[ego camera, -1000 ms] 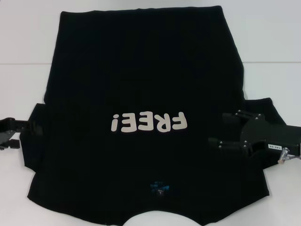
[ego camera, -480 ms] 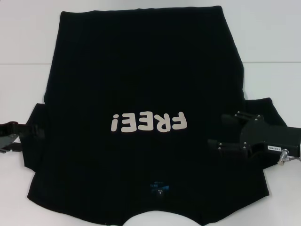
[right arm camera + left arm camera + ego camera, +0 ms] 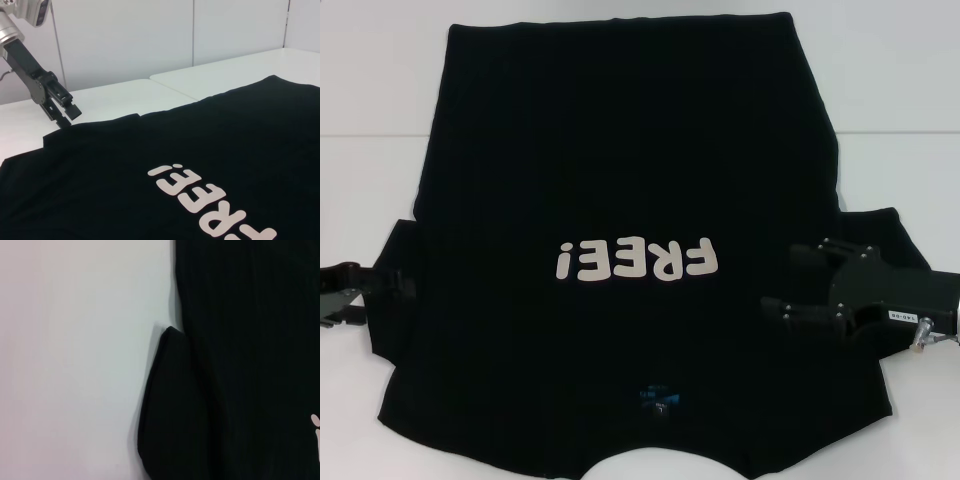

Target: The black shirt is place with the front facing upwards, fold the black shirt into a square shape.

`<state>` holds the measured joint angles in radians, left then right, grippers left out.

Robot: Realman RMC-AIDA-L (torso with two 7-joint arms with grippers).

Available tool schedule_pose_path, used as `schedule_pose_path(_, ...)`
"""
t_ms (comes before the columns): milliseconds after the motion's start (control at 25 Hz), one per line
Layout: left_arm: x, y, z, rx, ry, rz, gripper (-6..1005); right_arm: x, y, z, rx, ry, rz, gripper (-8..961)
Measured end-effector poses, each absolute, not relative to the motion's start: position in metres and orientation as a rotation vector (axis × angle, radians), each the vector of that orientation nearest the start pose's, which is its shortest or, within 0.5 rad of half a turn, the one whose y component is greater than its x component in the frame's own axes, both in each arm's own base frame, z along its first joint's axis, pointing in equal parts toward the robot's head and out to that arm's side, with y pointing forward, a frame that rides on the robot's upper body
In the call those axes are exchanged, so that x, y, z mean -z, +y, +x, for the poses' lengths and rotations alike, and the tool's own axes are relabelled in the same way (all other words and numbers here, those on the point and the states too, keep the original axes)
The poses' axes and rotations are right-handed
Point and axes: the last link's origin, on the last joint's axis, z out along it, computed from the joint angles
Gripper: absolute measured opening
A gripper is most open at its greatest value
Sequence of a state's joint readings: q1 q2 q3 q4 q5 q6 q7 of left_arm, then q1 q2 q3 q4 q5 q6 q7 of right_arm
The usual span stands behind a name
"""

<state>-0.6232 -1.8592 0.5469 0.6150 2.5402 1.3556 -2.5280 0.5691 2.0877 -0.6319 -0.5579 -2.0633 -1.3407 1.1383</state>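
Observation:
The black shirt (image 3: pixel 620 150) lies flat and front up on the white table, its white "FREE!" lettering (image 3: pixel 635 262) upside down to me and the blue neck label (image 3: pixel 655 395) at the near edge. My right gripper (image 3: pixel 795 278) hovers open over the shirt's right side beside the right sleeve (image 3: pixel 885 235), nothing between its fingers. My left gripper (image 3: pixel 390 282) sits at the edge of the left sleeve (image 3: pixel 170 415). The right wrist view shows the left gripper (image 3: pixel 67 114) at the far edge of the shirt (image 3: pixel 200 145).
The white table (image 3: pixel 900 100) extends past the shirt on both sides and behind it, with a seam line (image 3: pixel 370 136) across it. A pale wall (image 3: pixel 150 35) stands behind the table in the right wrist view.
The left gripper has lowered slightly at the left sleeve. The right gripper has shifted only slightly. The shirt lies as before.

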Motion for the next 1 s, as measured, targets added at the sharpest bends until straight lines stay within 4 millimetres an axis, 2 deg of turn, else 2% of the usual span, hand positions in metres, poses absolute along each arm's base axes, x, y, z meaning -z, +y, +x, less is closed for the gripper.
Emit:
schedule_pose_path(400, -0.0832, 0.3664, -0.3471, -0.246, 2.539, 2.492, 918, 0.0180, 0.3480, 0.2803, -0.499, 0.432, -2.637, 912)
schedule_pose_path(1000, -0.0901, 0.3663, -0.3505, -0.248, 2.562, 2.496, 915, 0.0179, 0.3475, 0.2803, -0.501, 0.432, -2.638, 912)
